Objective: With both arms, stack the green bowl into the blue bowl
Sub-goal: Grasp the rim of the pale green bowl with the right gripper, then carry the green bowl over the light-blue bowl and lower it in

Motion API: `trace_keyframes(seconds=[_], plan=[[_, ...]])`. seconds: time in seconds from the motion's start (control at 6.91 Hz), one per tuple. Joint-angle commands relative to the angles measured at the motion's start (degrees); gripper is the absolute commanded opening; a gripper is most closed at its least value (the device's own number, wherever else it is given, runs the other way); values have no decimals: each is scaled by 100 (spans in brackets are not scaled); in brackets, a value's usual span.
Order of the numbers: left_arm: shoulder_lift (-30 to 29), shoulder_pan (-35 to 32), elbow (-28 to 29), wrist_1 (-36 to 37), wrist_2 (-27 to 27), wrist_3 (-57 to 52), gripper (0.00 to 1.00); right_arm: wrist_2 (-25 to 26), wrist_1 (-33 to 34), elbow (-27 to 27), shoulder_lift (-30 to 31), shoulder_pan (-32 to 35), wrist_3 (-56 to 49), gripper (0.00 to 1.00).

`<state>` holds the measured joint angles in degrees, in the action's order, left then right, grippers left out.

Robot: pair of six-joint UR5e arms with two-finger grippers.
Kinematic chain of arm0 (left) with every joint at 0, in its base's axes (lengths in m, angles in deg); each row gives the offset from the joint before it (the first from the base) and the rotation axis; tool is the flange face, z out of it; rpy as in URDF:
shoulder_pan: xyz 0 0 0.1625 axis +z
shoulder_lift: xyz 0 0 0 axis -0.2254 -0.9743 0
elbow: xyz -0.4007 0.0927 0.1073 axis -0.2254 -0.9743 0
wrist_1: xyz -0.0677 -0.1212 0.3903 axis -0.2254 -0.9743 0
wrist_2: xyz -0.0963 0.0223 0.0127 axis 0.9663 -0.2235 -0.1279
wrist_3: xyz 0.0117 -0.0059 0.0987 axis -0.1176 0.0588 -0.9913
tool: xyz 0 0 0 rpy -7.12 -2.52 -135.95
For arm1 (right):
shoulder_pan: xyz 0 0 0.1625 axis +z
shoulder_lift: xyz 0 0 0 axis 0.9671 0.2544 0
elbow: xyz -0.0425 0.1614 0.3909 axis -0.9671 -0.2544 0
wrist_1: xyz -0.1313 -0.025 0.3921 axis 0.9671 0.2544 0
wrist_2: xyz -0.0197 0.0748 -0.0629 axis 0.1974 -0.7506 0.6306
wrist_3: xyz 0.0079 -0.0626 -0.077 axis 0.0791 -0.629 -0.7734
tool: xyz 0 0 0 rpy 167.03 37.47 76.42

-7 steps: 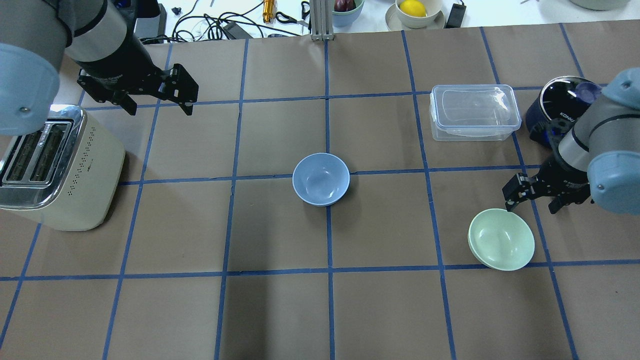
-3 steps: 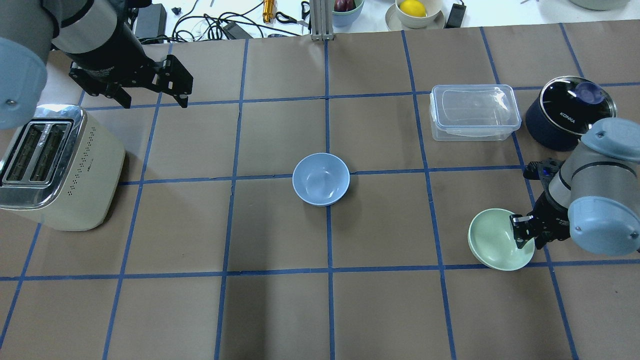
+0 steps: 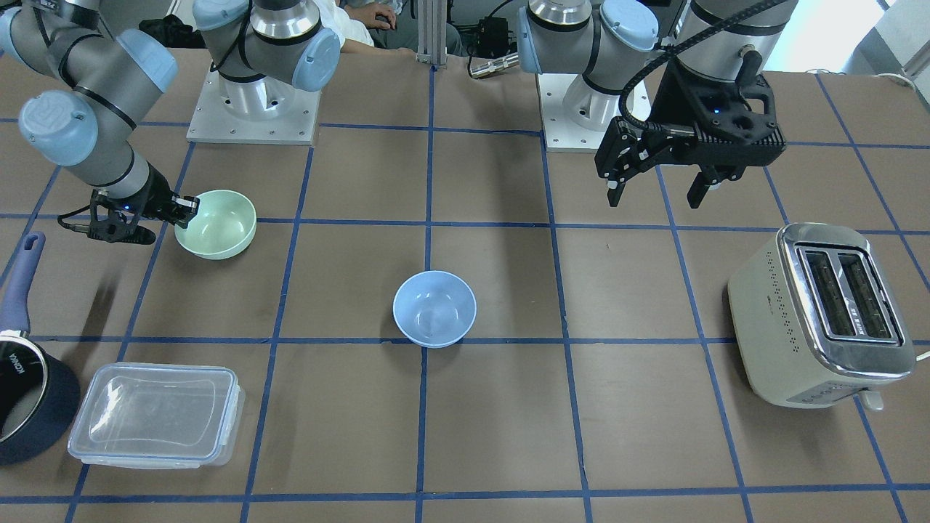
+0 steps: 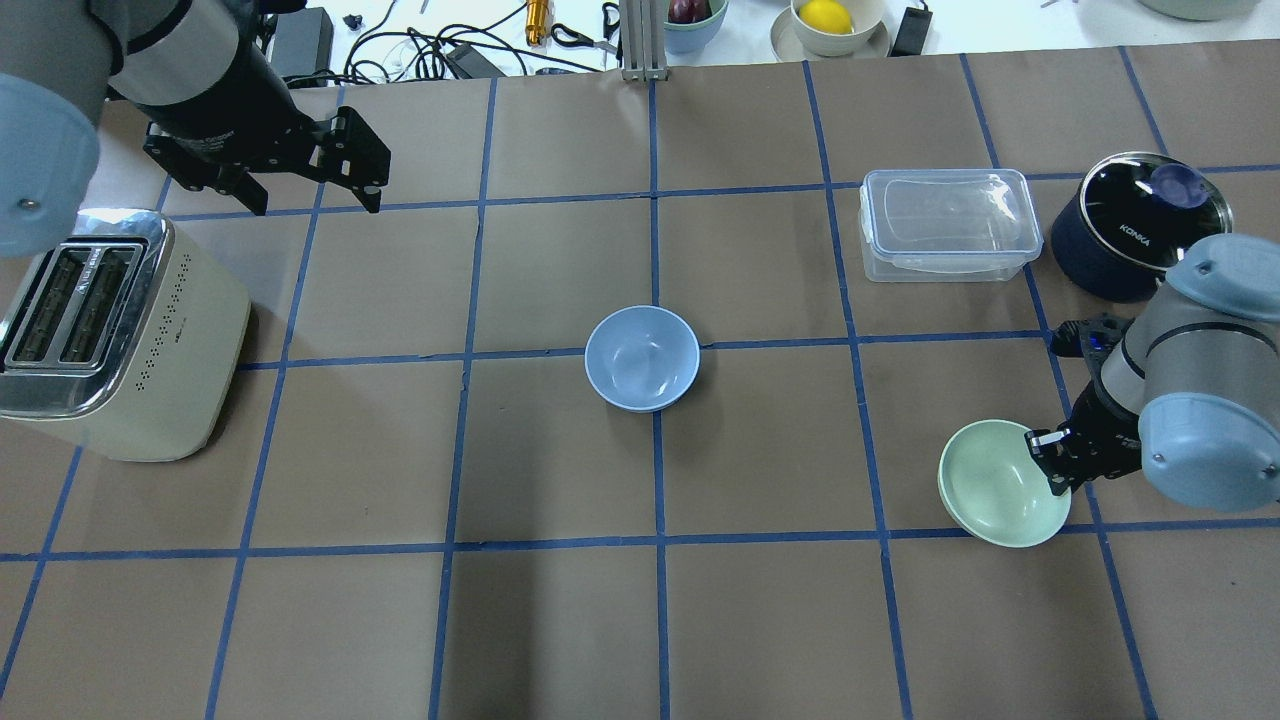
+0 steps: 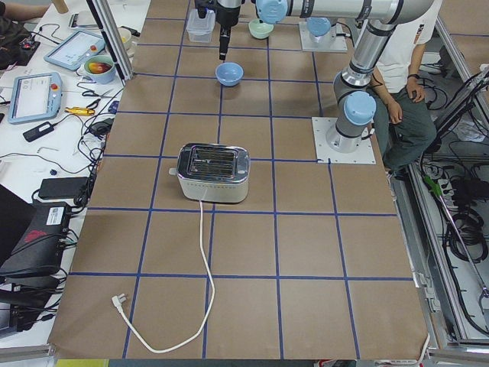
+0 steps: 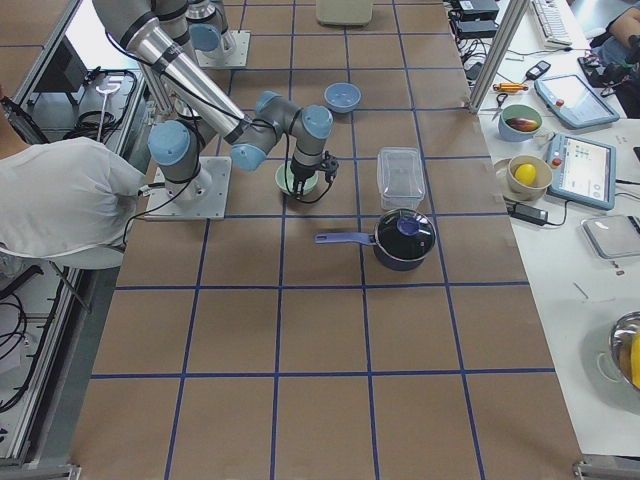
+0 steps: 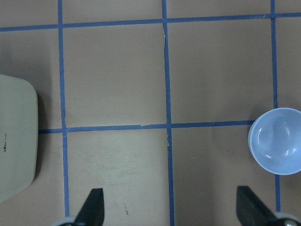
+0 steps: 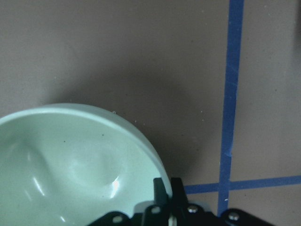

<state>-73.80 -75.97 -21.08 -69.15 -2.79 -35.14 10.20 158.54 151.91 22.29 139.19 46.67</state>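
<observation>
The green bowl sits on the table at the right, slightly tilted; it also shows in the front view and the right wrist view. My right gripper is at its right rim, with the fingers pinched on the rim in the right wrist view. The blue bowl stands upright and empty at the table's centre, and at the right edge of the left wrist view. My left gripper is open and empty, held high over the far left, away from both bowls.
A cream toaster stands at the left edge. A clear lidded container and a dark navy saucepan stand at the far right, behind the green bowl. Cables and small items lie beyond the table's far edge.
My right gripper moved from beyond the green bowl down to its right rim and closed on it; the bowl shifted slightly. The left gripper drifted a little toward the far edge.
</observation>
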Motion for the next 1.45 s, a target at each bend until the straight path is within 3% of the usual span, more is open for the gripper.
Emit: trace_keyframes(seconds=[0.0,0.14,0.43,0.87,1.01,1.3], plan=[[27,-12,-43,6,6,23,100,-799,-952,-991,40,180,74,0],[44,-12,-43,6,-20,32,100,-857,-1474,-1668,-47,713,126,0],[27,-21,-51,6,-3,32,100,-858,-1568,-2690,-765,2064,924,0],[9,-30,-60,15,-3,119,100,-1295,-1524,-3904,-1942,3692,3329,0],[9,-30,-78,15,-3,120,100,-1288,-1532,-4160,-2277,4019,3709,0],[0,-30,-78,23,-12,120,100,-1297,-1603,-3979,-2412,4110,3608,0]])
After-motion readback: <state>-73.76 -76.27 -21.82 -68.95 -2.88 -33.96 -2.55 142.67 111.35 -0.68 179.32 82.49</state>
